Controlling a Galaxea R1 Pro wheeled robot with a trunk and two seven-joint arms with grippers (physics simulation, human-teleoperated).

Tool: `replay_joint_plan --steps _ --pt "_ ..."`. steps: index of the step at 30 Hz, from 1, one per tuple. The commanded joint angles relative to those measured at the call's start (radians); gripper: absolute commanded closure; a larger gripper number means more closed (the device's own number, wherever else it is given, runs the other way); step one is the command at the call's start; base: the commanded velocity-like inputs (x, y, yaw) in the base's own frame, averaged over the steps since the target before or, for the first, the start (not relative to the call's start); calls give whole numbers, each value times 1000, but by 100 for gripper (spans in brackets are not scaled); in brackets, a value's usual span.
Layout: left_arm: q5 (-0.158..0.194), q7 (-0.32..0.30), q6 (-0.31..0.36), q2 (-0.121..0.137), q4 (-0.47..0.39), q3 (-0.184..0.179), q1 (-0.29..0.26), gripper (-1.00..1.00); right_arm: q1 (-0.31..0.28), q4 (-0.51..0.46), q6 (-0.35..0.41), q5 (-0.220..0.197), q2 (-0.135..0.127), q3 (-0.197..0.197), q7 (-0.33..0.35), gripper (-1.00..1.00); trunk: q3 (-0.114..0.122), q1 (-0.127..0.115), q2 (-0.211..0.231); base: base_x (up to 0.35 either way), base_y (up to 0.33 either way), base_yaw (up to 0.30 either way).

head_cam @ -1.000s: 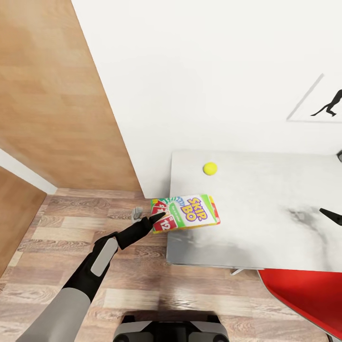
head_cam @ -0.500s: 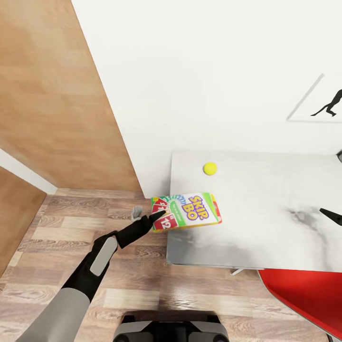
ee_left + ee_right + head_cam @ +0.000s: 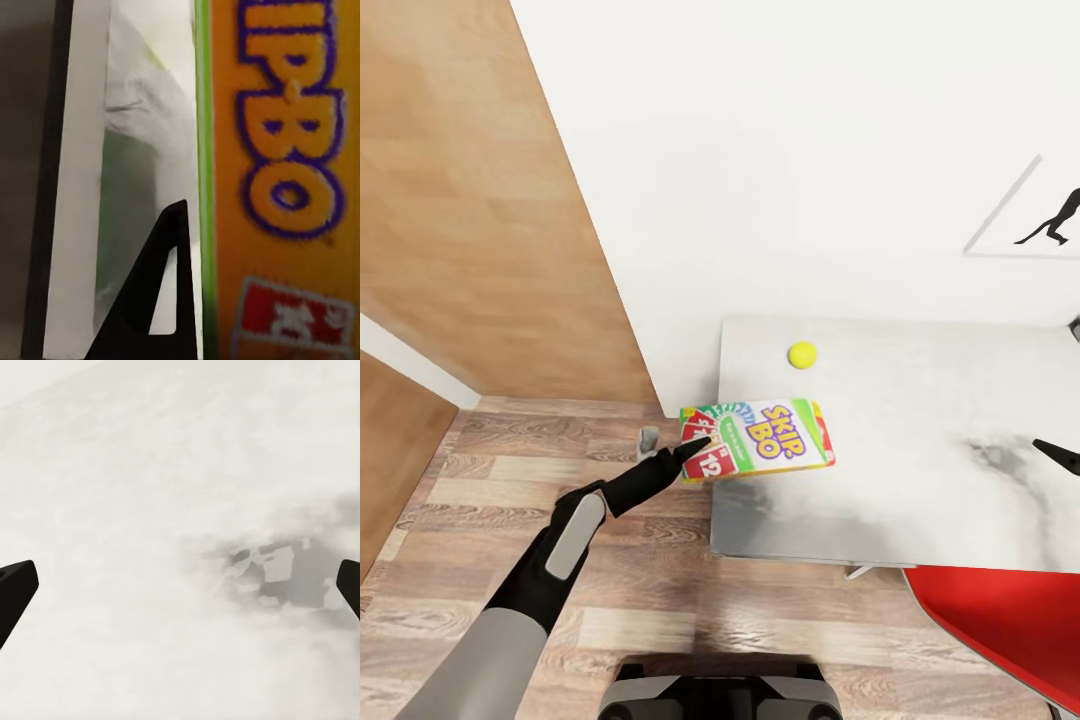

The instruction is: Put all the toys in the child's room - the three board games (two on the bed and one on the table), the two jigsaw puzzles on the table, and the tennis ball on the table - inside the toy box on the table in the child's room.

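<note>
- The SKIP BO board game (image 3: 760,439) has slid a little further over the surface (image 3: 920,480) than a second ago and sits flatter, so I judge the carry toward the toy box is progressing.
- My left gripper (image 3: 695,450) is pinching the game's near corner, holding it above the surface's left end.
- The tennis ball (image 3: 802,354) rests on the surface beyond the game, near the wall.
- My right gripper (image 3: 180,592) hangs spread over bare surface.
- Readable print: "SKIP BO" in orange letters, plus a red card marked "12".
</note>
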Motion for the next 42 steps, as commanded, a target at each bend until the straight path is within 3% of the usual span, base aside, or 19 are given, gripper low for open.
replay_joint_plan --steps 1,9,12,15,22,42 --pt "6 0 8 1 -7 0 2 100 -1 0 6 2 0 -2 7 -100 -1 1 -2 0 0 0" --pt "7 -6 23 5 -70 2 24 100 -1 0 5 2 0 -6 61 -100 -1 1 -2 0 0 0" --pt "20 -6 20 22 -84 5 41 100 -17 1 -2 -3 17 -1 78 -100 -1 1 -2 0 0 0" --pt "23 -18 20 23 -84 5 58 100 -17 1 -2 -3 34 -1 82 -100 -1 1 -2 0 0 0" --pt "23 -18 20 23 -84 5 95 100 -17 1 -2 -3 34 -1 82 -100 -1 1 -2 0 0 0" --pt "23 -18 20 23 -84 5 95 100 -17 1 -2 -3 34 -1 82 -100 -1 1 -2 0 0 0"
